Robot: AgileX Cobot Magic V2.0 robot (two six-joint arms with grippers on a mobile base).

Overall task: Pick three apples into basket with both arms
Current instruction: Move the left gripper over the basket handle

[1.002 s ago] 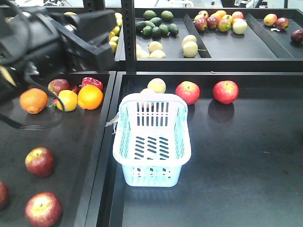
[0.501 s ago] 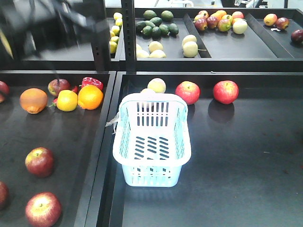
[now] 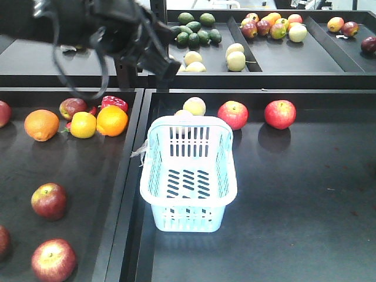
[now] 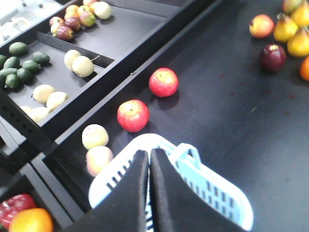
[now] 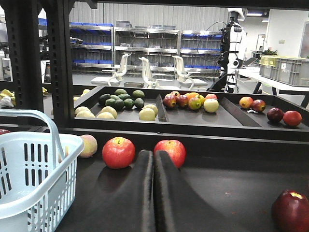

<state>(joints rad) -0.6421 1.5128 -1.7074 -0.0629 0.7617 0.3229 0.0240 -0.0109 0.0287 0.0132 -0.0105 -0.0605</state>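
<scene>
Front of left tray: three dark red apples, yellow-green patches, one at the front edge, one behind it, a third cut off by the frame. All three loose on the tray, well apart from both grippers. Basket upright at the left side of the right tray, nothing inside, handle raised upright. Further back on the left tray: two oranges and a lemon. Just behind the basket sit pale yellow apples. To their right are two red apples, side by side, not touching. Left gripper has its jaws pressed together with nothing between them. The wrist view shows it hanging above the basket's far rim. In the front view the left arm is raised high at top left, over the back shelf edge. Right gripper is low over the right tray, jaws closed flat against each other, empty, pointing between the two red apples. Back shelf holds green fruit, pale fruit and mixed apples.
</scene>
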